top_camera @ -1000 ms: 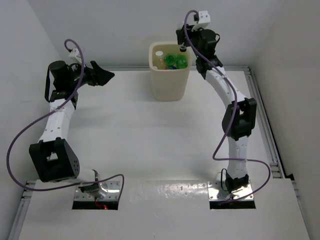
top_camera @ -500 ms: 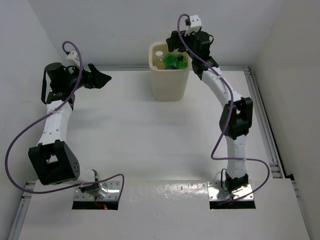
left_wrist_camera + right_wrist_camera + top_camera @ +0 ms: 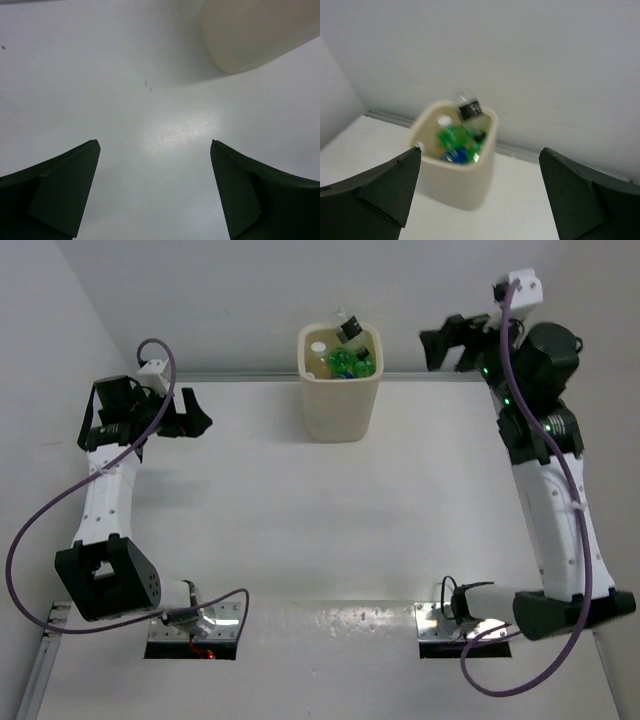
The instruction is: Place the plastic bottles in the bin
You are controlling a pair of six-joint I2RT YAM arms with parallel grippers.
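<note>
plastic bottles [image 3: 350, 362] lie heaped inside the bin [image 3: 340, 415] at the far edge of the table [image 3: 300, 520], one dark-labelled bottle [image 3: 348, 328] poking above its rim. right gripper [image 3: 432, 345] hangs spread and empty, apart from the bin. left gripper [image 3: 198, 412] is likewise wide and empty, probably because no bottle shows outside the bin.

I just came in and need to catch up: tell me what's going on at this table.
Two robot arms are loading the cream bin at the far edge of the table. Inside are green bottles and a dark-labelled clear bottle poking above the rim. Both grippers are open and empty: the right gripper raised to the bin's right, the left gripper over bare table to its left. No bottle shows outside the bin.
</note>
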